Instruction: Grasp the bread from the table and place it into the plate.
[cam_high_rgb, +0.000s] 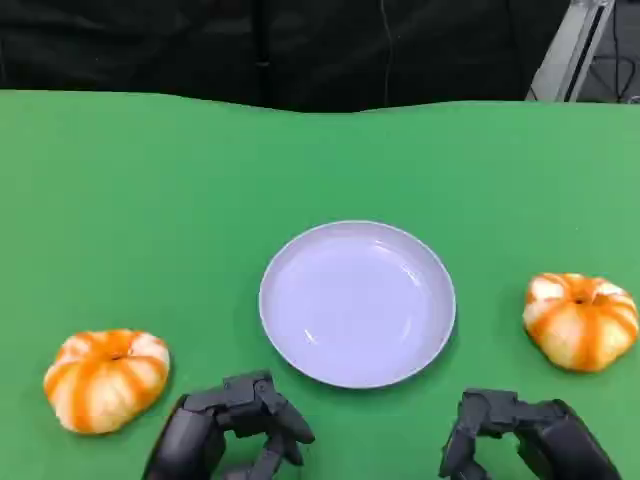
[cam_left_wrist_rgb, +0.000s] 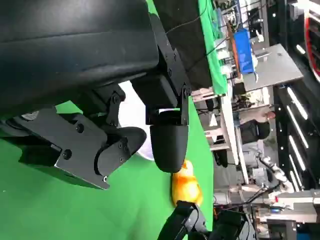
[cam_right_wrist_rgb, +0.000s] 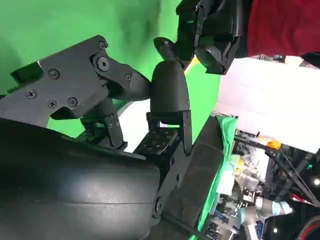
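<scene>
Two orange-and-white pumpkin-shaped breads lie on the green table. One bread (cam_high_rgb: 106, 378) is at the near left, the other bread (cam_high_rgb: 581, 320) at the right. The pale round plate (cam_high_rgb: 357, 303) sits between them with nothing in it. My left hand (cam_high_rgb: 235, 430) hovers at the near edge, just right of the left bread and short of the plate, holding nothing. My right hand (cam_high_rgb: 525, 440) hovers at the near right, below the right bread, also holding nothing. In the left wrist view my left hand's fingers (cam_left_wrist_rgb: 167, 145) stand apart in front of the plate (cam_left_wrist_rgb: 131, 107) and the right bread (cam_left_wrist_rgb: 186, 186).
The green table (cam_high_rgb: 150, 200) runs wide behind and beside the plate. A dark backdrop (cam_high_rgb: 300, 50) stands past its far edge. The left wrist view shows benches and equipment (cam_left_wrist_rgb: 250, 55) beyond the table.
</scene>
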